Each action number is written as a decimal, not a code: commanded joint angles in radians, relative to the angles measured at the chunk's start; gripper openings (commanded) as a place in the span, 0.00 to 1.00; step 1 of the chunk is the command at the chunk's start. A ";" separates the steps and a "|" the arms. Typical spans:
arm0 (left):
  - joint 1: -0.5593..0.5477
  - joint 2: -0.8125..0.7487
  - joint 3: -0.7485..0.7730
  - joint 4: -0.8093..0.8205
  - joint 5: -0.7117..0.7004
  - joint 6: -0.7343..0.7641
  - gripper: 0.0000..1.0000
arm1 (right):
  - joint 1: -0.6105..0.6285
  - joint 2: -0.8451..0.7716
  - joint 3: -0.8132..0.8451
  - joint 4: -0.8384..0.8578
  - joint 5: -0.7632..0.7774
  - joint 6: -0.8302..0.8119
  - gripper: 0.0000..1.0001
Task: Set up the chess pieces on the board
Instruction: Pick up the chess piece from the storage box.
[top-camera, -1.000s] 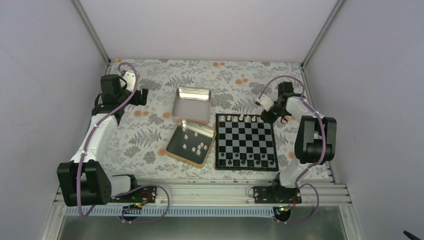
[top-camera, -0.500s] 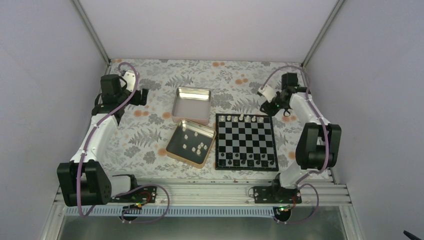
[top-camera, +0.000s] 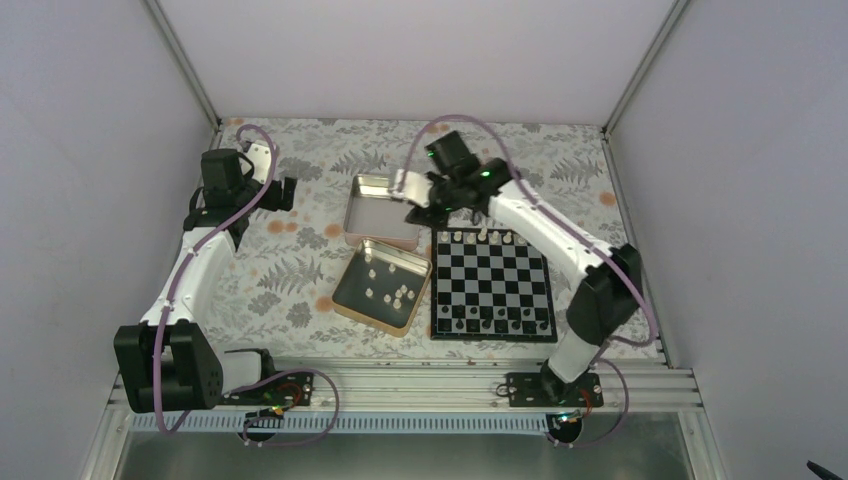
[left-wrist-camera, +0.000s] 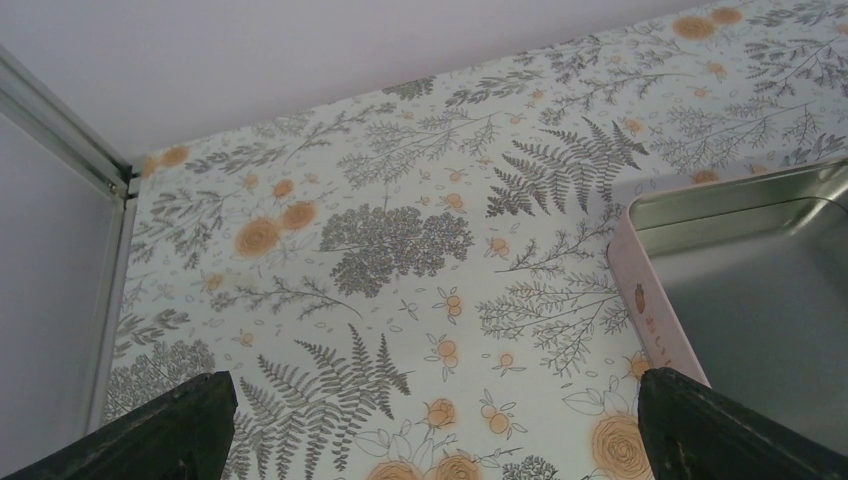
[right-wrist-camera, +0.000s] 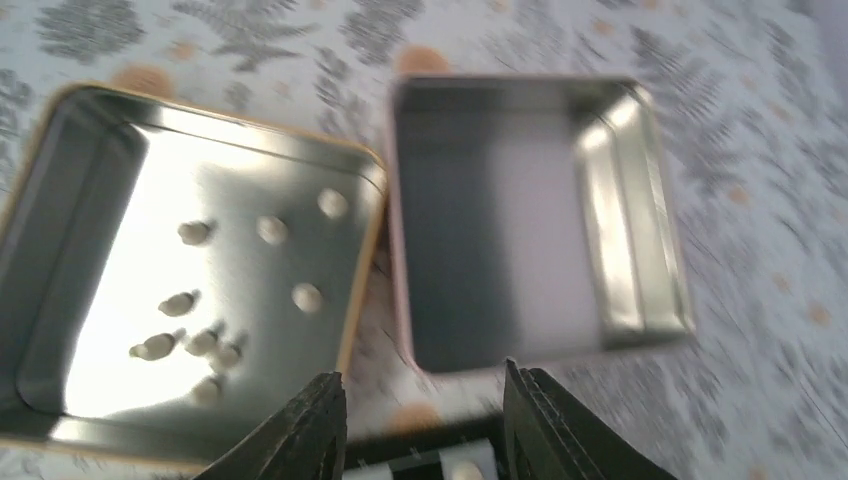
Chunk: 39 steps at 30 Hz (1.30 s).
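**Progress.** The task is partly complete. A short line of cream chess pieces (top-camera: 482, 236) stands on the far row of the board (top-camera: 492, 282). At this resolution the count is uncertain, probably seven. Dark pieces (top-camera: 487, 325) occupy the near row. The loose cream pieces (right-wrist-camera: 307, 297), roughly eight or nine, lie scattered in the nearer tin (right-wrist-camera: 240, 140) and are not yet placed. The far tin (right-wrist-camera: 500, 220) holds nothing.

**Board.** It is small and square, chequered black and silver inside a black rim. It lies flat on the worktop (top-camera: 300, 270), just right of the nearer tin. The middle ranks are bare.

**Claws.** The right claw (right-wrist-camera: 425, 430) hovers above the two tins, near the board's far-left corner. Its jaws are parted and nothing is between them. The left claw (left-wrist-camera: 430, 440) is spread wide and holds nothing. It is over patterned worktop to the left of the far tin.
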 joint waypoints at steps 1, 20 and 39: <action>0.003 -0.015 0.004 0.003 0.001 0.015 1.00 | 0.117 0.130 0.079 -0.047 0.025 0.038 0.42; 0.004 0.001 -0.001 0.006 0.025 0.026 1.00 | 0.320 0.085 -0.243 -0.090 0.034 0.078 0.35; 0.004 -0.009 -0.005 0.006 0.019 0.028 1.00 | 0.389 0.185 -0.212 0.005 0.090 0.043 0.34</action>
